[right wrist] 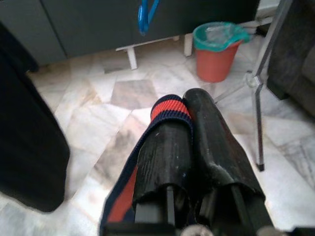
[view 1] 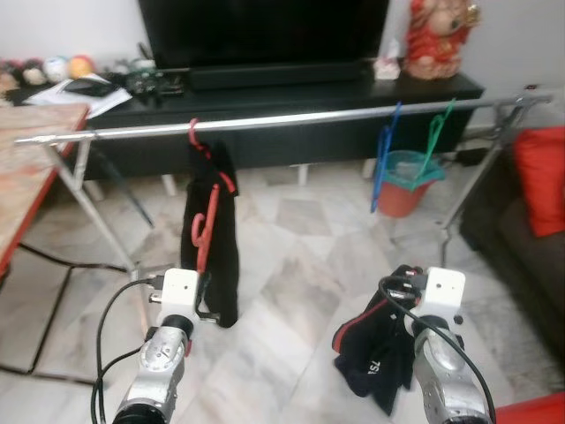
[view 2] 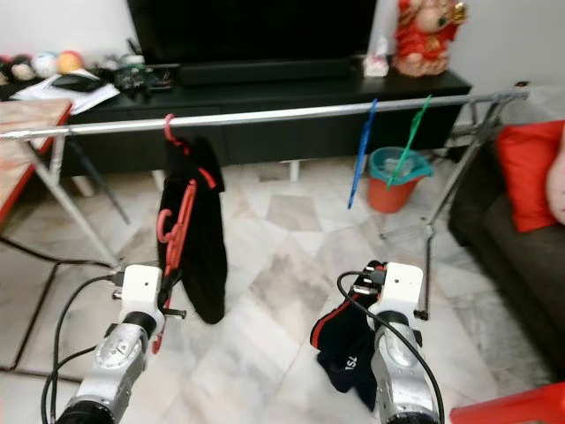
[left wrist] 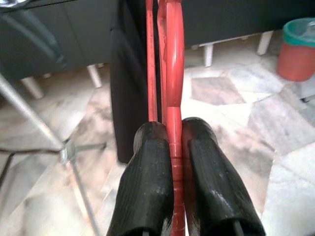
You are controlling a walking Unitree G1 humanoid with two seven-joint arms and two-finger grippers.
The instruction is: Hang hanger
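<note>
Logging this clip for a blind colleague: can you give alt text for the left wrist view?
The left end effector is shut on a red hanger, its two black fingers pinching the hanger's thin plastic. Behind hang a black garment and, farther off, an orange bucket on marble floor.

Pale marble floor (view 1: 300, 256) under the left gripper (left wrist: 173, 129) and right gripper (right wrist: 189, 101). Straight ahead of them, low black TV cabinet (view 1: 291, 93) against a white wall (view 1: 71, 26). Dark sofa (view 1: 516, 238) out past the right gripper.

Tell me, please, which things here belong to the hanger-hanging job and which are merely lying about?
Job:
left gripper, shut on the red hanger
right gripper, shut on the dark garment
metal rail

Lying about:
blue hanger
green hanger
orange bucket
TV cabinet
red cushion
</note>
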